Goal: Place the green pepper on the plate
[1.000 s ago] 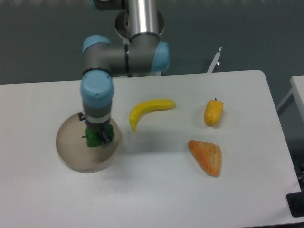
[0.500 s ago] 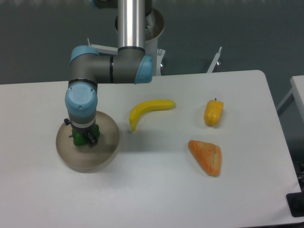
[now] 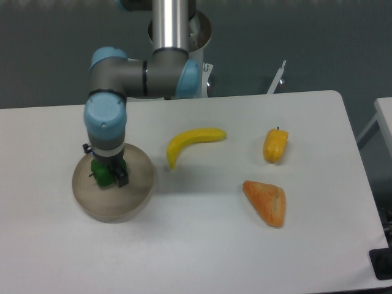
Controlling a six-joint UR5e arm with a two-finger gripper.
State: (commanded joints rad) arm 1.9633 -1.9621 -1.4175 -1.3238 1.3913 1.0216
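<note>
Claw (image 3: 108,174) pinching the green pepper (image 3: 102,173) over the plate (image 3: 138,190); whether the pepper touches the plate, I can't tell. Right of the plate lies a banana (image 3: 191,142).

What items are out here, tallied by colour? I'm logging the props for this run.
Green: 1, green pepper
Yellow: 1, banana
Yellow-orange: 1, pepper
Orange: 1, wedge-shaped item
Beige-grey: 1, plate
Total: 5
</note>
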